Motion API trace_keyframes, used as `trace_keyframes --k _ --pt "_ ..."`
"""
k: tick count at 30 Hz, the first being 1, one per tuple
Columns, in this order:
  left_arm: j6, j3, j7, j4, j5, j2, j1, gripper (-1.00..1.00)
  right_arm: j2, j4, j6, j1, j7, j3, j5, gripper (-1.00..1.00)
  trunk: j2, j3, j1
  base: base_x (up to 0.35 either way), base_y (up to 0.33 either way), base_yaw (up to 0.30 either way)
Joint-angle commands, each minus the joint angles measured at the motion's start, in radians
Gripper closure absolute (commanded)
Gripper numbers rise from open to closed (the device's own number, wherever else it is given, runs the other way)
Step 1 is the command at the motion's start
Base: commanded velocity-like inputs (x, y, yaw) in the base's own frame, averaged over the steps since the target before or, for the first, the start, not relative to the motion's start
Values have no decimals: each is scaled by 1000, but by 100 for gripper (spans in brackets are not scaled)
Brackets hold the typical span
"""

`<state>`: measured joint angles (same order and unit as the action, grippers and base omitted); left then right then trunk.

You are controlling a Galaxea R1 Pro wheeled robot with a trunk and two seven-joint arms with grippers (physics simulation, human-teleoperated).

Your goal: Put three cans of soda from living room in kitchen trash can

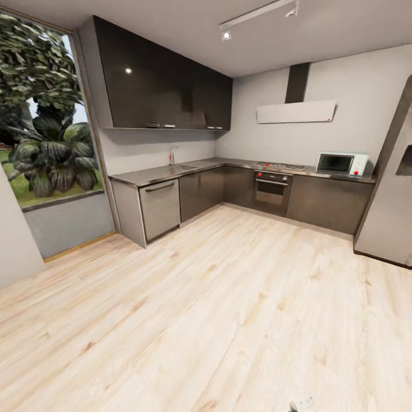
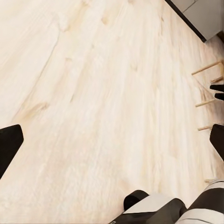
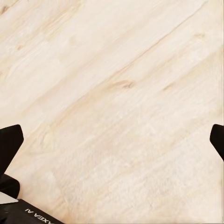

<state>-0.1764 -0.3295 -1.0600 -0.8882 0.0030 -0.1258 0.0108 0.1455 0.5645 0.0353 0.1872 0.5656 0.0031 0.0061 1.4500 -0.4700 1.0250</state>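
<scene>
I face the kitchen: grey cabinet fronts [image 1: 197, 193] under a dark countertop [image 1: 166, 171] with a metal faucet [image 1: 171, 155], and a glossy black upper cabinet [image 1: 166, 91] above. The cans of soda and the tash can are out of view. My left gripper [image 2: 113, 142] hangs over bare wood floor, its dark fingertips [image 2: 9, 144] far apart, open and holding nothing. My right gripper [image 3: 114, 141] is likewise open above the floor, with black fingertips [image 3: 10, 142] at the picture's edges and nothing between them.
Light wood floor [image 1: 217, 297] stretches to the L-shaped counter. An oven [image 1: 273, 189] and a white microwave [image 1: 341, 163] sit along the back wall, a tall grey unit [image 1: 392, 212] stands at the right, and a large window [image 1: 46, 131] is at the left. Thin wooden rungs [image 2: 207, 84] show in the left wrist view.
</scene>
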Motion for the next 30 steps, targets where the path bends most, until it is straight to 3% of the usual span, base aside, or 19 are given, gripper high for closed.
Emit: trace_keyframes --k 1,16,30 --pt "0 0 0 0 0 0 0 -100 0 0 0 0 0 0 0 -100 0 0 0 0 0 -300" --pt "0 0 0 0 0 0 0 -100 0 0 0 0 -1 0 0 -100 0 0 0 0 0 -294" --pt "0 0 0 0 0 0 0 -100 -1 0 -2 0 -2 0 0 -100 0 0 0 0 0 -73"
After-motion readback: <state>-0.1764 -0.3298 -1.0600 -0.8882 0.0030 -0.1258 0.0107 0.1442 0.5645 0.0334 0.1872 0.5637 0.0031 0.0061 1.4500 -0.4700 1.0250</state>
